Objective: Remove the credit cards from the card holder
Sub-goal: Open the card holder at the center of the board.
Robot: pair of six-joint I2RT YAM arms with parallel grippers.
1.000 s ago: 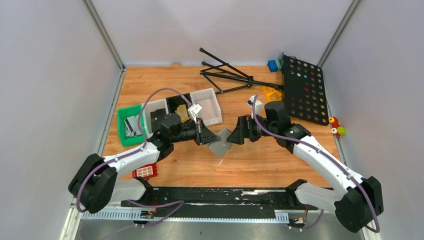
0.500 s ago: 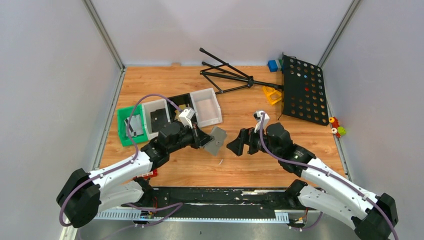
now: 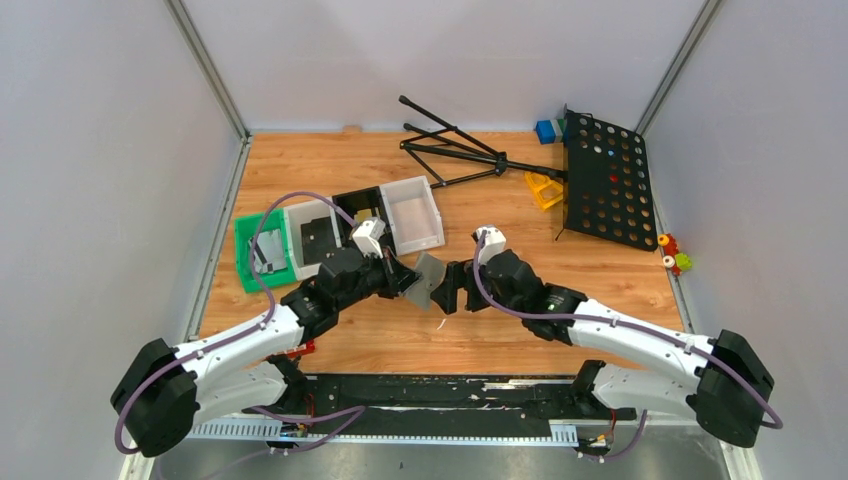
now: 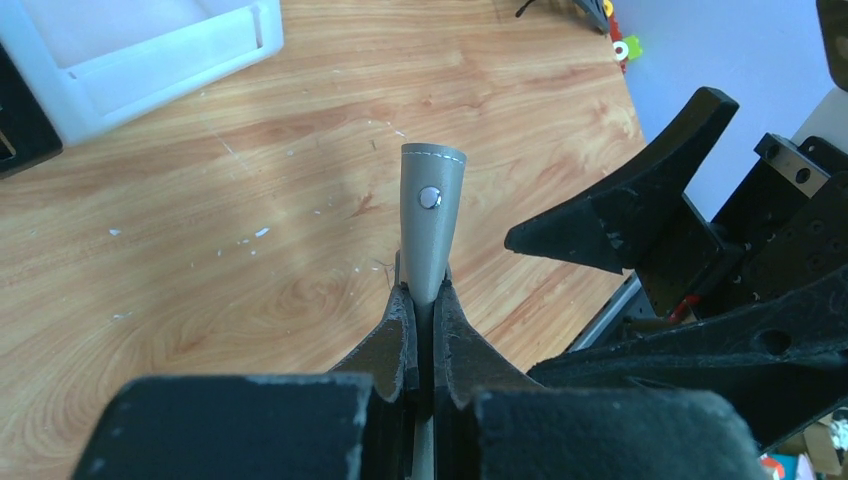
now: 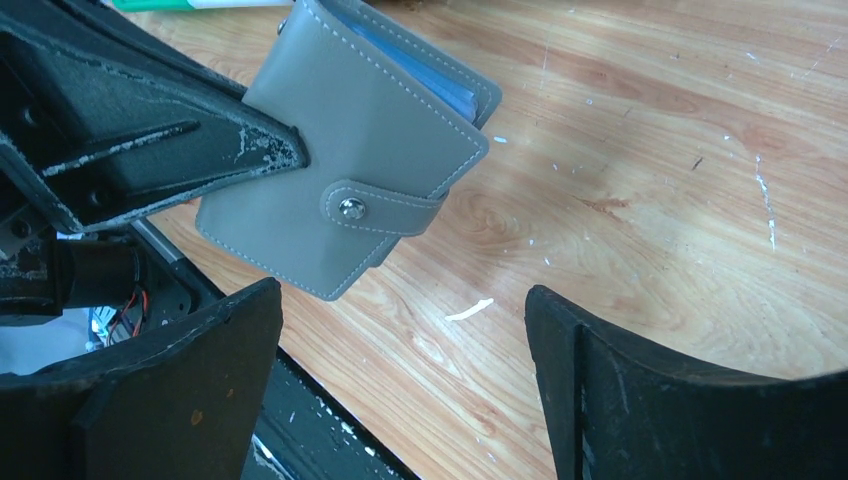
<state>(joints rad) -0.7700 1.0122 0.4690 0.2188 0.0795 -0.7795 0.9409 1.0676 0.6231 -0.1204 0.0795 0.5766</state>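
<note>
The flat grey stitched card holder is clamped edge-on in the left hand above the middle of the wooden worktop. Its snap tab is fastened and only blue inner pockets show, so extraction from it is judged not yet begun. The right hand stands wide and empty just beside the holder, facing the tab, which is the main obstruction. The row of green, white and black trays behind the left arm holds flat items too small to identify.
</note>
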